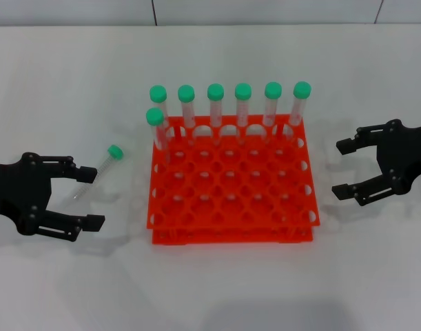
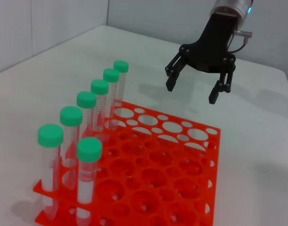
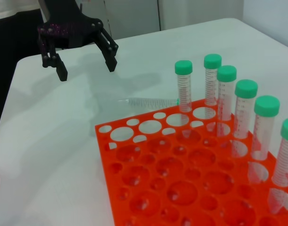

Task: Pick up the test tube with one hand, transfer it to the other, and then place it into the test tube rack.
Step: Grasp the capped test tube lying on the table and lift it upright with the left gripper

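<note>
A test tube (image 1: pixel 104 165) with a green cap lies flat on the white table, left of the orange test tube rack (image 1: pixel 231 234); the right wrist view shows the tube (image 3: pixel 148 101) just beyond the rack (image 3: pixel 200 155). My left gripper (image 1: pixel 93 198) is open beside it, and in the head view its upper finger crosses the tube's lower half. It holds nothing. From the right wrist it appears as a black open claw (image 3: pixel 87 70) above the table. My right gripper (image 1: pixel 341 169) hovers open and empty right of the rack, and shows in the left wrist view (image 2: pixel 191 93).
Several green-capped tubes (image 1: pixel 243 103) stand upright in the rack's far row, and one more (image 1: pixel 157 131) stands in the second row at the left end. In the left wrist view they (image 2: pixel 99 101) line the rack (image 2: pixel 218 141). Most other holes are vacant.
</note>
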Tool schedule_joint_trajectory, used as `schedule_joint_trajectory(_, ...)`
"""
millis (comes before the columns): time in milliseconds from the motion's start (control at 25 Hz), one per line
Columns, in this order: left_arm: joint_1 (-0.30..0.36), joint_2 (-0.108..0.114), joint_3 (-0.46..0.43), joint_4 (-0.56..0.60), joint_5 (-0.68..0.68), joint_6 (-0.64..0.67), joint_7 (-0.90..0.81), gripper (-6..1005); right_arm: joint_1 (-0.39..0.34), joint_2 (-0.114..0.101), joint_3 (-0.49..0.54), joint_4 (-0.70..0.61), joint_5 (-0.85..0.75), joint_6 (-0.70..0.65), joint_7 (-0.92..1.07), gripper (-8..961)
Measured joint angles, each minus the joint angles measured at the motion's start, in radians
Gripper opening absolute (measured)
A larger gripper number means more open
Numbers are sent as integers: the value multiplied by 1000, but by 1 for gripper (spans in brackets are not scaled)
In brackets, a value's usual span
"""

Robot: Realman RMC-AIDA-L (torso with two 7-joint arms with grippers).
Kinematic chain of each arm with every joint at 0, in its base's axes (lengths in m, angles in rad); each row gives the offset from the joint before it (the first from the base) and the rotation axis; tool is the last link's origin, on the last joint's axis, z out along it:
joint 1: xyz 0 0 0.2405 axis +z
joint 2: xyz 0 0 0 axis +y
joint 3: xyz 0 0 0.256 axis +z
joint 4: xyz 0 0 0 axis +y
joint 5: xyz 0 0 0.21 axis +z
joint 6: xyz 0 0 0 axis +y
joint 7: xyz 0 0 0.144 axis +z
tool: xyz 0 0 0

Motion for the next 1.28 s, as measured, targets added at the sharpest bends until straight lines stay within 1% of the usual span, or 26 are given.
schedule_joint_trajectory(1040, 1, 2, 0, 5, 6, -1, -5, 880, 2, 8, 0, 3, -1, 3, 0, 868)
schedule_joint_trajectory(1200, -1, 2, 0, 11, 12, 3, -31, 880, 2, 11, 0, 4, -1, 4, 0, 868)
schedule_joint_trajectory(1280, -2, 2, -1, 42, 12, 23, -63, 880, 1, 12, 0, 4, -2, 4, 0, 868)
